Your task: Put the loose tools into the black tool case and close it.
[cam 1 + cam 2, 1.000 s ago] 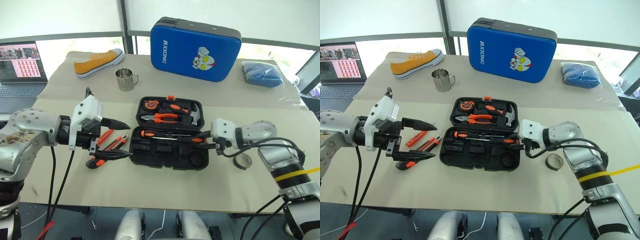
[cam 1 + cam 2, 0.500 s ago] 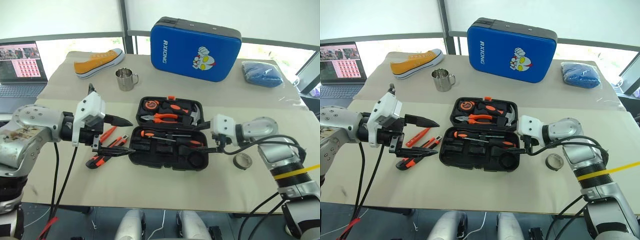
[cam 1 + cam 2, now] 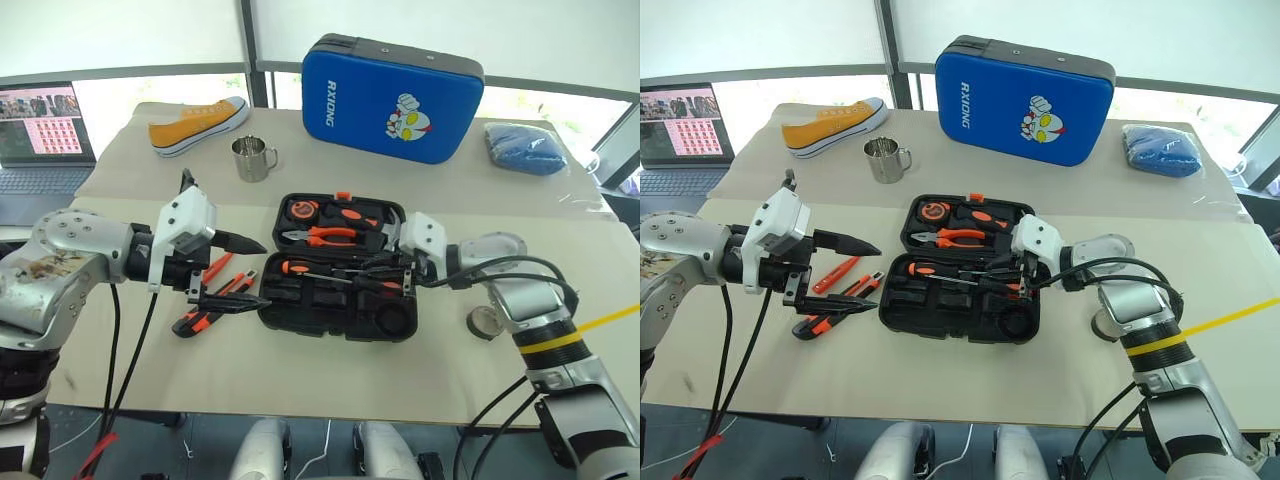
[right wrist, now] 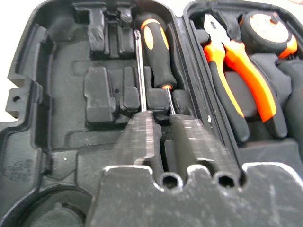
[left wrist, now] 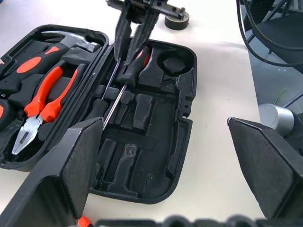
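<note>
A: Head view, what's up?
B: My right gripper (image 3: 385, 268) sits over the open black tool case (image 3: 340, 320), fingers together; my left gripper (image 3: 232, 272) hangs spread wide, empty, beside it.

A: Wrist views?
B: Right: two screwdrivers (image 4: 158, 52) lie slotted just beyond my fingertips, whether pinched I can't tell. Left: case between my pads (image 5: 71, 165)

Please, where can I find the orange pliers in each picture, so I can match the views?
Left eye view: pliers in the case lid, centre.
Right eye view: pliers, same slot.
Left wrist view: pliers, left side.
Right wrist view: pliers, upper right.
Shared landmark: the black tool case.
</note>
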`<state>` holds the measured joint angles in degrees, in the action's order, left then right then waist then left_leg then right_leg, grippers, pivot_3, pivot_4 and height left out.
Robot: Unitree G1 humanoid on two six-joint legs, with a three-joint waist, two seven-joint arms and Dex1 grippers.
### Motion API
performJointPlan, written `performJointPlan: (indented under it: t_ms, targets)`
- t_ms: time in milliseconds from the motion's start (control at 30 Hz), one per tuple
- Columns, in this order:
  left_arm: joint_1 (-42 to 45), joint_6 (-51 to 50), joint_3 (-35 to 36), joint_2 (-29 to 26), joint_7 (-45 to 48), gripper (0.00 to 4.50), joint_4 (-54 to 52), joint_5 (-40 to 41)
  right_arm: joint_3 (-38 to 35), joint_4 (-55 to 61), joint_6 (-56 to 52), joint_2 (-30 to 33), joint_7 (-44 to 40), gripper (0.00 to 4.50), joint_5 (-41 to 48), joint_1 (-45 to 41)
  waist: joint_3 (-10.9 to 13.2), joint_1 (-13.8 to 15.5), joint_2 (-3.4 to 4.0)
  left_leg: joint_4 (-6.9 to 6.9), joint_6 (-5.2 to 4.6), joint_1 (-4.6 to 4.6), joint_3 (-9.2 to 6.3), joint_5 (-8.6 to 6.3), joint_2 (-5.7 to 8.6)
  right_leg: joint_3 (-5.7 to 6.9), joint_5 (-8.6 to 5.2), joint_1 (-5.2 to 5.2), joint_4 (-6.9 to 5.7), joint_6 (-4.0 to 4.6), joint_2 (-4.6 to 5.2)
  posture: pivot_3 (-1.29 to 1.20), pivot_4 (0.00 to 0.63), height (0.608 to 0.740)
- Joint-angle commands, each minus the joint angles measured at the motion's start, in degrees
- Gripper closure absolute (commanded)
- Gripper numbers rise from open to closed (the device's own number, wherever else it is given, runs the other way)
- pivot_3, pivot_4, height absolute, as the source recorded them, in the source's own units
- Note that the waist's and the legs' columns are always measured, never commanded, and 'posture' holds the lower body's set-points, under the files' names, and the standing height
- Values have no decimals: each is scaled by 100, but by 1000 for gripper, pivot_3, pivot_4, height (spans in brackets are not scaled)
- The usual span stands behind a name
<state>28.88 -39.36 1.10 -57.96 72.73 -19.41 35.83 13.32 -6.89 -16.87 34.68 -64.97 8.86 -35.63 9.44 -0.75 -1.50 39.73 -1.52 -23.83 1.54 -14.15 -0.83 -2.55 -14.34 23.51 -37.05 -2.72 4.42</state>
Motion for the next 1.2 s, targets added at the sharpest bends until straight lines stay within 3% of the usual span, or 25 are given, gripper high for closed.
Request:
performJointPlan:
  t_ms: [33, 433, 567, 833, 867, 1000, 1100, 1200]
  targets:
    - [114, 132, 29, -15, 18, 0, -20, -59, 110, -7, 107, -77, 76, 4471, -163, 11, 0, -2, 0, 0, 0, 0, 0, 0, 1, 0, 0, 0, 0, 0, -1, 0, 150, 739]
    - [192, 215, -83, 89, 45, 0, 53, -192, 832, -127, 581, -159, 124, 4471, -981, 189, -1, -30, 0, -1, 0, 9, 1, 0, -1, 0, 0, -5, -2, 2, -5, 0, 150, 739]
    - [181, 229, -104, 121, 29, 0, 53, -225, 761, -25, 577, -228, 158, 4471, -1016, 153, -2, -41, -1, -4, 0, 35, 1, 0, -2, 0, 0, -26, -1, 4, -6, 0, 150, 739]
    - [-621, 32, 603, -133, -539, 0, -11, -316, -971, 1801, -1524, -63, 106, 4471, 1202, -69, 3, -14, 3, -4, 1, 5, 0, 0, -7, -2, -1, 7, -11, 7, 0, 0, 150, 739]
    - [-850, -77, 838, -176, -676, 0, -34, -292, -1175, 2014, -1860, 31, 97, 3891, 1529, -81, 3, -9, 3, -3, 1, -1, -1, 0, -8, -1, 0, 13, -12, 7, 2, 0, 150, 739]
    - [-2751, -487, 2611, -262, -893, 0, -284, -510, -1866, 2814, -2692, 559, -284, 2666, 2884, -12, 3, -32, 4, -14, 0, 1, -2, -1, -12, 0, 0, 14, -6, 7, 9, 0, 150, 739]
    - [-4140, -419, 3779, -51, -802, 0, -450, -830, -1941, 3095, -2858, 810, -356, 1623, 3253, 85, 2, -55, 0, -39, 1, 6, 2, 0, -15, 4, 1, 29, -4, 15, 14, 0, 150, 739]
    - [-5053, -124, 4437, 118, -751, 0, -413, -1163, -1964, 3245, -2888, 941, -392, 629, 3475, 197, 2, -29, 0, -51, 10, 6, 11, 5, -15, 6, 3, 44, -3, 25, 25, 0, 150, 739]
